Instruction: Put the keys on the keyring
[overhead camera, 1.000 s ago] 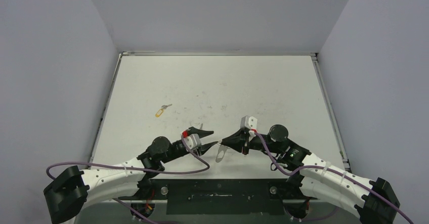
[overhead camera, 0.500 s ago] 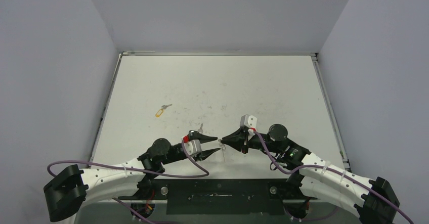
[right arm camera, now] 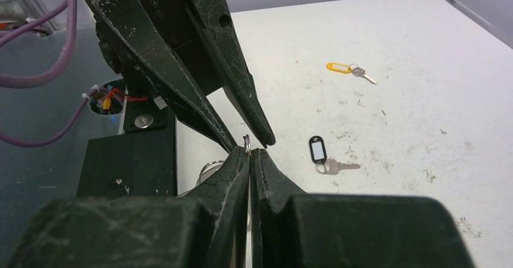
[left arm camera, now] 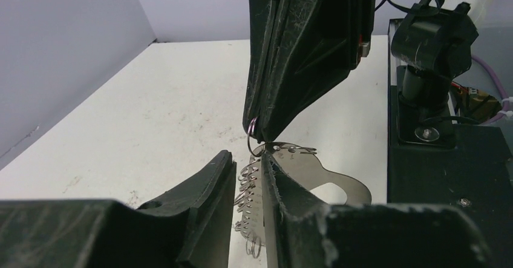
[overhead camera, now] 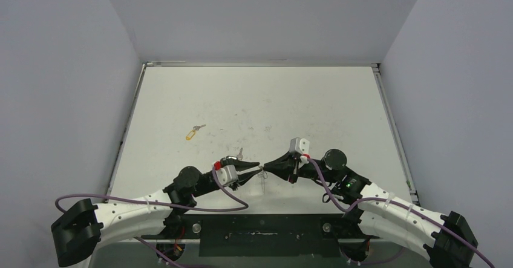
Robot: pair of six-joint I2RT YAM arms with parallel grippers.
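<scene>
The right pincer is pressed together on a tiny ring of the keyring, holding its flat shiny loop up near the front. The left pincer is spread a little around the bumpy chain, maybe to steady it. The black-tag key and the yellow-tag key lie flat on the white tabletop, farther back on the left.

The left pincer hides much of the keyring.

Bright, even, diffuse light; shadows soft and faint; closest foreground in the 2 wrist views blurred.
</scene>
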